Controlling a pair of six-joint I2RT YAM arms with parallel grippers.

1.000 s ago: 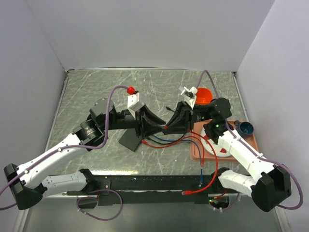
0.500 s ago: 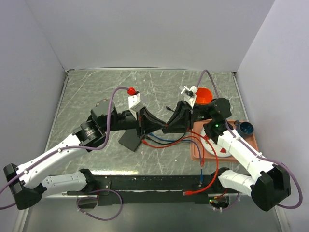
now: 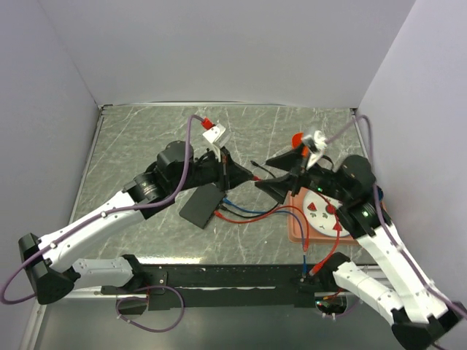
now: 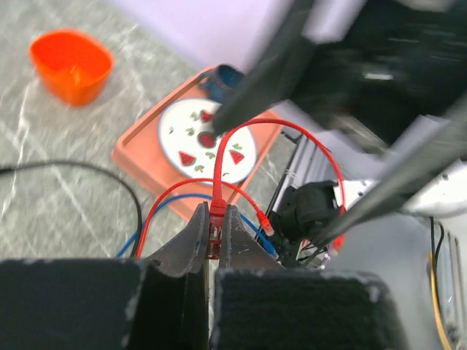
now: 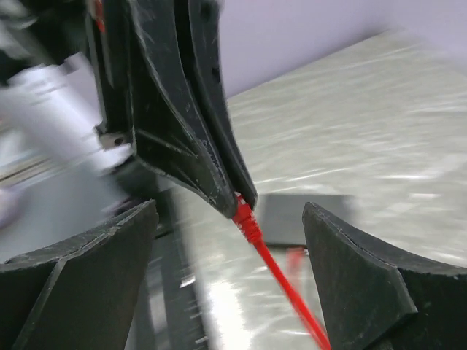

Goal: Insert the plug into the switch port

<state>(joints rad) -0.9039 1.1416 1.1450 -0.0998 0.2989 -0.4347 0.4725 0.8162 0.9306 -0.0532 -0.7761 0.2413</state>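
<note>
My left gripper (image 4: pixel 213 219) is shut on the red plug (image 4: pixel 213 227), whose red cable (image 4: pixel 219 168) runs out from between the tips. In the top view the left gripper (image 3: pixel 224 177) hangs high up, to the right of the flat black switch box (image 3: pixel 201 205). The box's ports cannot be made out. My right gripper (image 3: pixel 261 173) faces the left one from the right, open and holding nothing. In the right wrist view its fingers (image 5: pixel 87 270) stand wide on either side of the plug (image 5: pixel 246 220), with the black box (image 5: pixel 292 219) behind.
A salmon-pink tray (image 3: pixel 298 232) with a white plate (image 3: pixel 321 211) lies under the right arm. An orange bowl (image 4: pixel 71 64) stands beyond it and a dark blue cup (image 4: pixel 222 74) on it. Loose red (image 3: pixel 255 214), blue (image 3: pixel 244 210) and black (image 4: pixel 87 169) cables cross the table's middle.
The left gripper closed on the red plug while the right gripper opened and let go. Both grippers shifted toward the far side of the table.
</note>
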